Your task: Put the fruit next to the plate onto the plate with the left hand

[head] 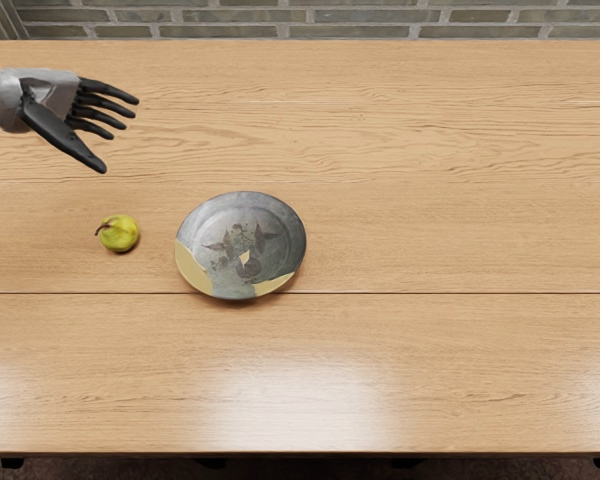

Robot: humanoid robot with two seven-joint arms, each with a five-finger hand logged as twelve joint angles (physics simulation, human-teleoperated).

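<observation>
A small yellow-green pear [119, 232] lies on the wooden table just left of a grey plate [280, 225] with a dark leaf pattern and a yellow patch on its near rim. The two stand apart by a short gap. My left hand [88, 118] enters from the left edge, well above and behind the pear, fingers spread and holding nothing. Nothing lies on the plate.
The wooden table [430, 200] stretches wide to the right and toward the front edge. A brick wall [310, 18] runs along the back.
</observation>
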